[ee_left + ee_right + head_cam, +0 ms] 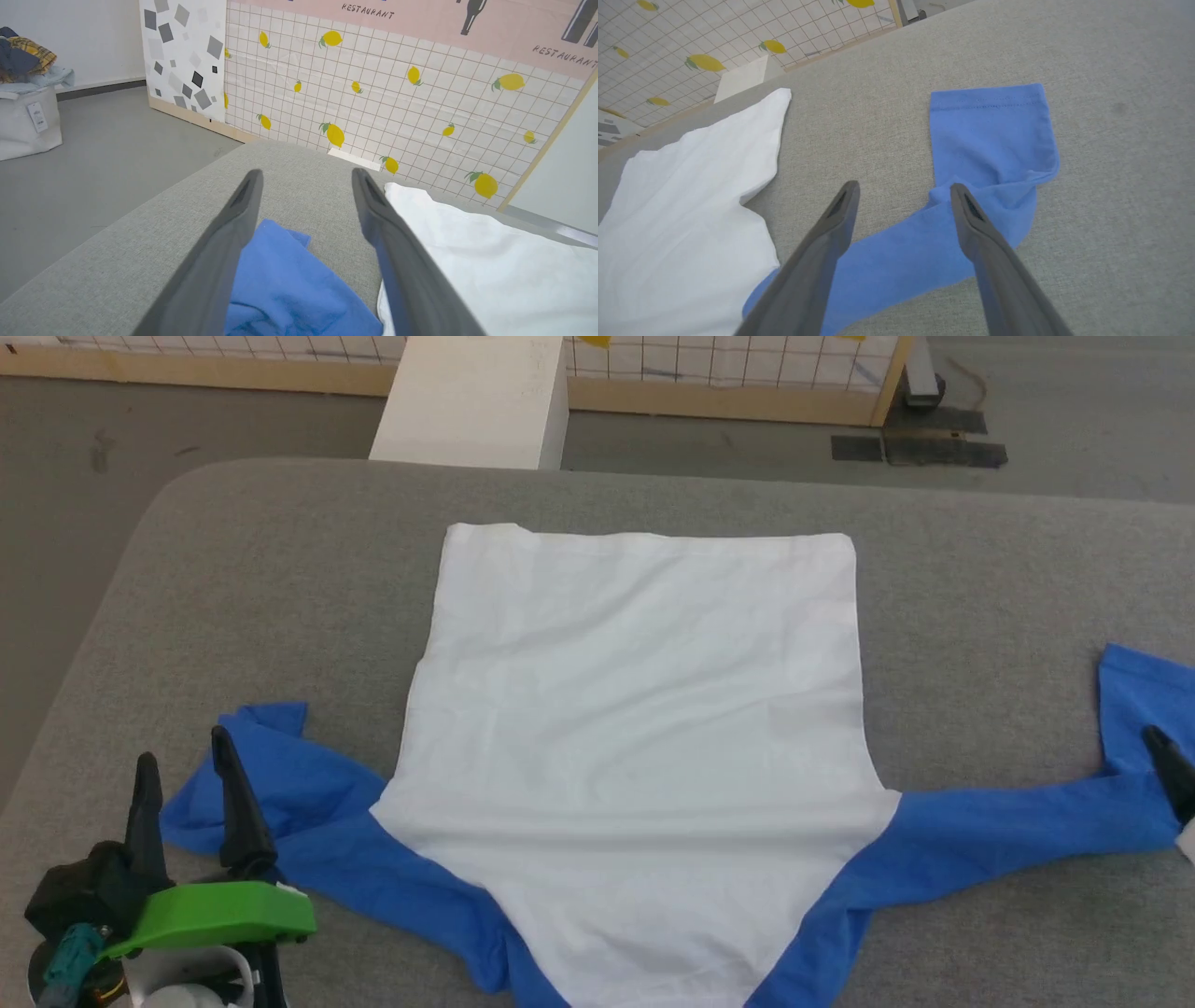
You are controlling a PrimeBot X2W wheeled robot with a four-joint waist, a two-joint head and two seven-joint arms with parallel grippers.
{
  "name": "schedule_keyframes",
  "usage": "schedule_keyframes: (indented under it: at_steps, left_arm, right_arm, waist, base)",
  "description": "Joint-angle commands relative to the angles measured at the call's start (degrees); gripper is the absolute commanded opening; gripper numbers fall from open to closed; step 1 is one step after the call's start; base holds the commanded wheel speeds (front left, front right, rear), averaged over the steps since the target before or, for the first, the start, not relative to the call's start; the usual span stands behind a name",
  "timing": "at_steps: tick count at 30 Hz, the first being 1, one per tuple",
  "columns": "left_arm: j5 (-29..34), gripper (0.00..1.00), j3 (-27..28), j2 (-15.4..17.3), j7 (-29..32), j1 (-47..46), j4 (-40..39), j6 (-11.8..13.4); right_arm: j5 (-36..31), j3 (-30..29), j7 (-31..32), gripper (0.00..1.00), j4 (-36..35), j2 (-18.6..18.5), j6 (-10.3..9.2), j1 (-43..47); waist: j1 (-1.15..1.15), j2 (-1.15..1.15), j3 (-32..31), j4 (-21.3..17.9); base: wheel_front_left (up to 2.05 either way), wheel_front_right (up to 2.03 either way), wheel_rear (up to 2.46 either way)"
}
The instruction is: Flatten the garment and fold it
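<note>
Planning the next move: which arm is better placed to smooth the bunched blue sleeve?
Left. The open left gripper hangs over the bunched blue cotton sleeve; the right gripper is at the other, stretched sleeve.

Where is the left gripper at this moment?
The left gripper is at the head view's lower left, open over the crumpled blue sleeve of the shirt.

"RESTAURANT", twice, in dark capitals on the pink wall poster (420, 28).
</note>
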Motion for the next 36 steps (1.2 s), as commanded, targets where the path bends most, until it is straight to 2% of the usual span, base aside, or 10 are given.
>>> schedule_keyframes:
  at_steps: [1, 6, 10, 21, 29, 32, 33, 34, 35, 36]
  left_arm:
    - [0.52, 1.0, -0.32, -0.44, -0.45, 0.54, -0.65, -0.41]
    - [1.75, 1.0, -0.78, -1.45, -0.49, -1.0, -3.59, -1.12]
    - [2.31, 1.0, -1.27, -1.91, -0.5, -2.79, -4.89, -1.69]
    - [3.88, 1.0, -2.74, -2.46, -0.51, -7.65, -5.99, -2.41]
    - [4.44, 1.0, -3.47, -2.57, -0.51, -8.18, -6.07, -2.26]
    - [4.48, 1.0, -3.67, -2.58, -0.51, -8.19, -5.83, -2.14]
    - [4.46, 1.0, -3.74, -2.59, -0.51, -8.11, -5.65, -2.1]
    - [4.43, 1.0, -3.77, -2.59, -0.51, -8.01, -5.51, -2.04]
    - [4.41, 1.0, -3.86, -2.59, -0.51, -7.91, -5.24, -2.03]
    - [4.34, 1.0, -3.9, -2.59, -0.51, -7.86, -5.07, -2.03]
  right_arm:
    - [-1.09, -0.57, 0.98, 1.0, 0.55, -1.1, -0.08, -1.31]
    - [-5.82, -5.72, 5.8, 1.0, 5.51, -6.84, -0.08, -7.9]
    - [-10.93, -7.69, 7.48, 1.0, 10.37, -11.18, -0.08, -12.77]
    - [-20.83, -10.79, 4.81, 1.0, 20.41, -14.1, -0.08, -23.63]
    - [-21.2, -8.38, 1.02, 1.0, 25.91, -15.18, -0.08, -26.15]
    - [-20.35, -7.21, 1.66, 1.0, 28.0, -15.39, -0.08, -26.02]
    - [-20.09, -6.98, 1.83, 0.69, 28.6, -15.52, -0.08, -25.95]
    - [-19.83, -6.99, 1.96, 0.22, 28.95, -15.58, -0.08, -25.95]
    - [-19.57, -7.01, 2.21, 0.0, 29.27, -15.67, -0.08, -25.94]
    - [-19.23, -7.09, 2.45, 0.0, 29.33, -15.71, -0.08, -25.99]
  waist:
    - [0.0, 0.0, 1.06, -0.01]
    - [0.0, 0.0, 5.15, 0.42]
    - [0.0, 0.0, 9.05, 0.73]
    - [0.0, 0.0, 17.84, 2.38]
    - [0.0, 0.0, 19.91, 2.51]
    - [0.0, 0.0, 19.56, 2.29]
    - [0.0, 0.0, 19.17, 2.13]
    - [0.0, 0.0, 18.82, 1.99]
    - [0.0, 0.0, 18.24, 1.84]
    - [0.0, 0.0, 17.74, 1.73]
  base:
    - [0.0, 0.0, 0.0]
    - [0.0, 0.0, 0.0]
    - [0.0, 0.0, 0.0]
    - [0.0, 0.0, 0.0]
    - [0.0, 0.0, 0.0]
    - [0.0, 0.0, 0.0]
    - [0.0, 0.0, 0.0]
    - [0.0, 0.0, 0.0]
    - [0.0, 0.0, 0.0]
    - [0.0, 0.0, 0.0]
